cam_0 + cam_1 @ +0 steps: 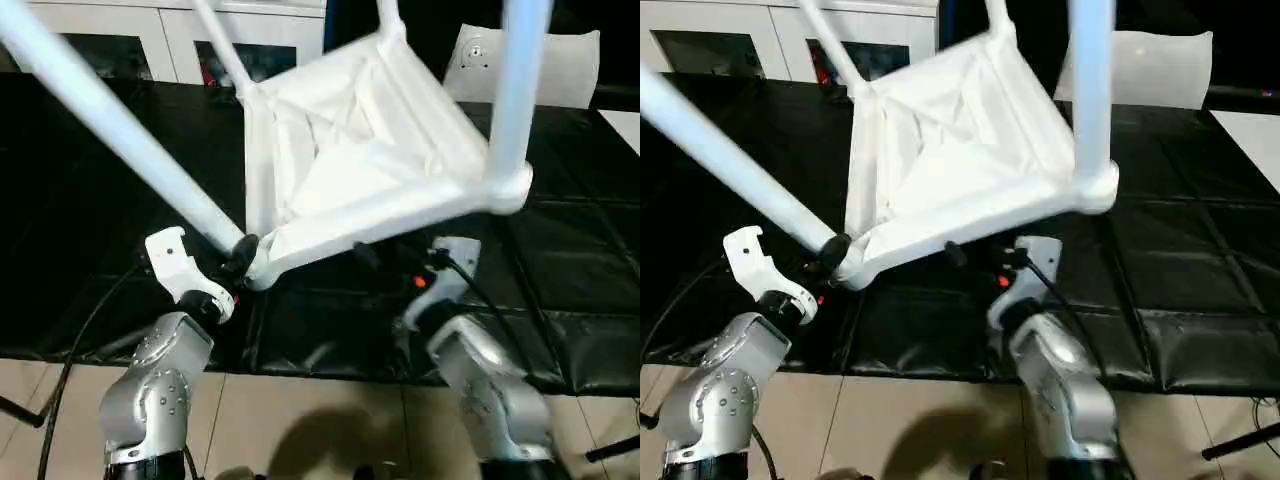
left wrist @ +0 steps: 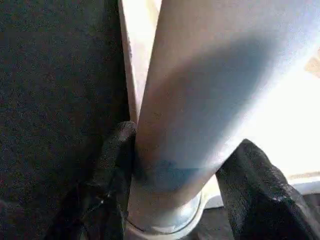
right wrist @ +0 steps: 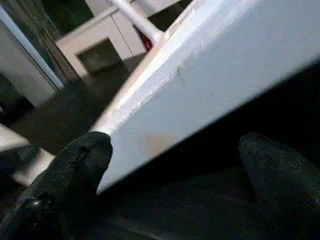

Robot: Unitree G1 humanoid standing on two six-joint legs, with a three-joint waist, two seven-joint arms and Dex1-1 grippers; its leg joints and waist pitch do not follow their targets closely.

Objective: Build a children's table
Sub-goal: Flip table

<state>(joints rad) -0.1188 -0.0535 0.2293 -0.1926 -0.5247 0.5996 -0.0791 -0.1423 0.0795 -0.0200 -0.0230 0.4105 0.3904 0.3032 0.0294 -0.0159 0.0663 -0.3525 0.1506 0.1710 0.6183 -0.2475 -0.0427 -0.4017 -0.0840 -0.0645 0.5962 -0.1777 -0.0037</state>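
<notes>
Tilting above the black floor mat (image 1: 600,300), the children's table (image 1: 360,160) looks light, stiff and slick; left gripper (image 2: 175,200) jaws clasp 1 leg (image 1: 120,130) near its socket, right gripper (image 3: 175,165) jaws gape under the rim.

tabletop (image 1: 350,160): 1; legs (image 1: 110,120): 4; end effectors (image 2: 175,165): 2

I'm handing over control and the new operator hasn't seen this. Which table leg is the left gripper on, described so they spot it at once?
Start from the white table, tilted upside down with its ribbed underside showing, above the black mats. Go to its near corner on the robot's left, just above the left forearm. The leg there slants up toward the left, and unlike the other legs, its base sits between the left gripper's black fingers.
</notes>
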